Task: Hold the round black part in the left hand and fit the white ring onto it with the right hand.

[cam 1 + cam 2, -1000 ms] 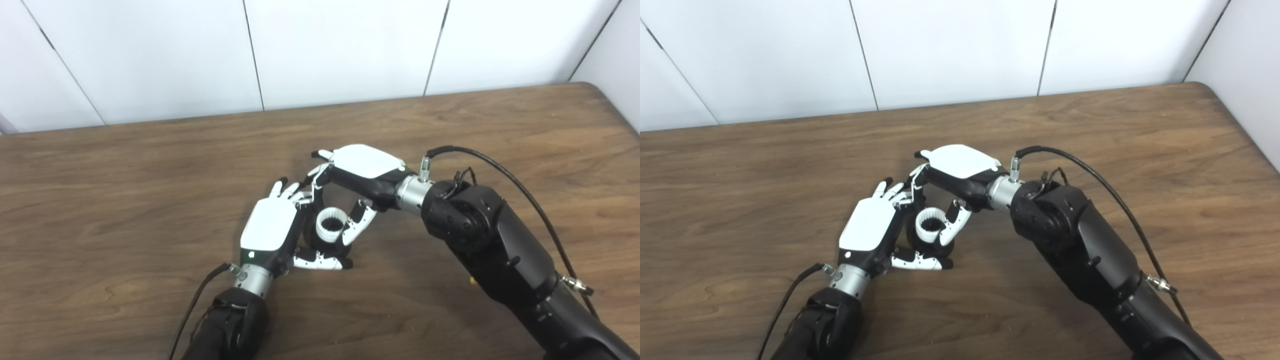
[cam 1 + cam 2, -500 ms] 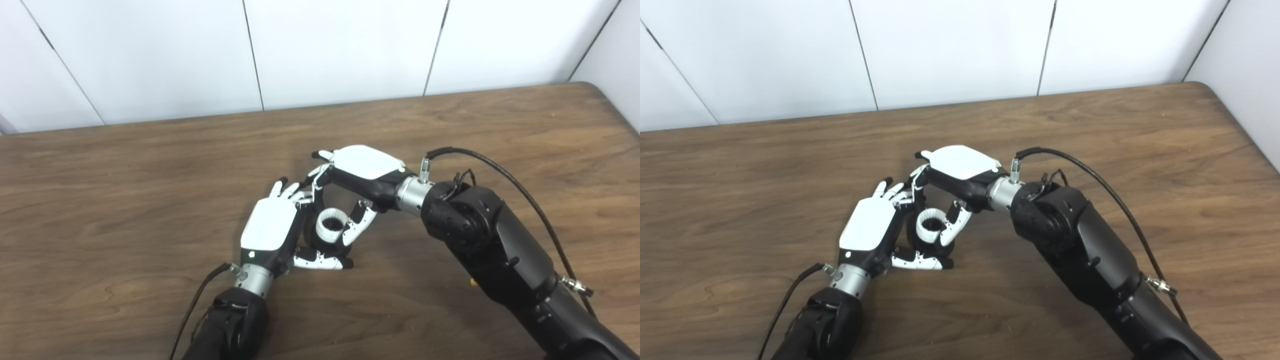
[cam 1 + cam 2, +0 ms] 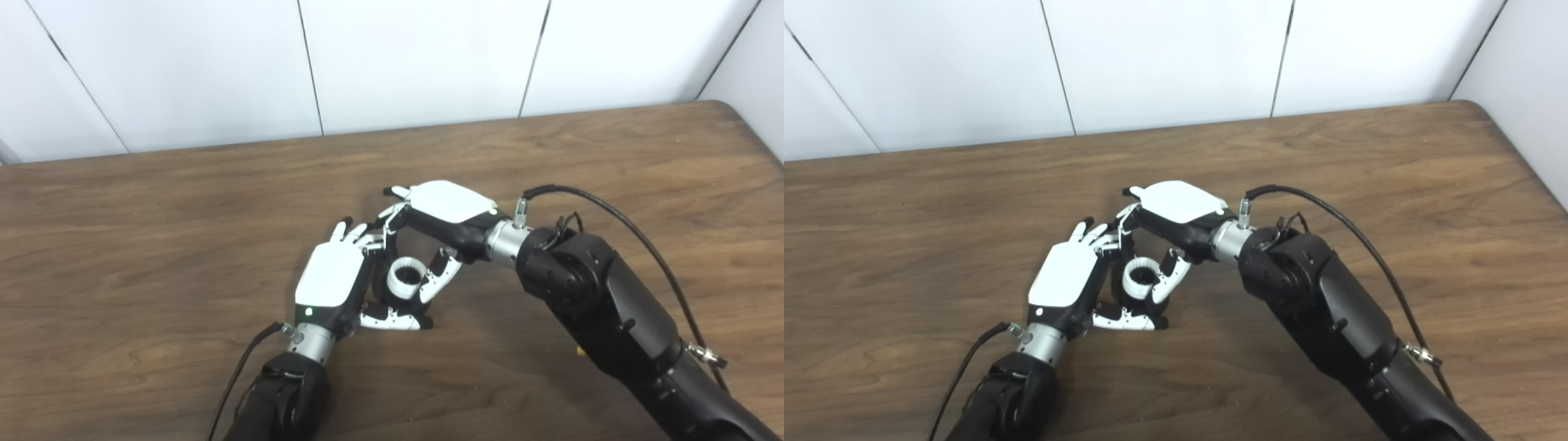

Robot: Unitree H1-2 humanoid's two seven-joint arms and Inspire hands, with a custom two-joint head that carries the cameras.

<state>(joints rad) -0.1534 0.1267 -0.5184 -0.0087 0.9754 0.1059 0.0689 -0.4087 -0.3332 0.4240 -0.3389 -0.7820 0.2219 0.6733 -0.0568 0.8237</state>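
Observation:
The white ring (image 3: 405, 276) sits on top of the round black part (image 3: 392, 296), low over the table near its middle. My left hand (image 3: 334, 283) is curled around the black part from the left, thumb stretched out under it. My right hand (image 3: 442, 215) reaches in from the right and above, its fingers and thumb closed on the ring's rim. Most of the black part is hidden by the two hands. In the right eye view the ring (image 3: 1140, 274) lies between the left hand (image 3: 1067, 280) and the right hand (image 3: 1176, 211).
The brown wooden table (image 3: 184, 202) ends at a white panelled wall (image 3: 392, 61) behind and at a rounded corner at the far right. A black cable (image 3: 618, 214) loops off my right forearm. A tiny yellow speck (image 3: 579, 351) lies by that forearm.
My right hand and the white ring have sunk slightly onto the black part. The left hand has stayed in place.

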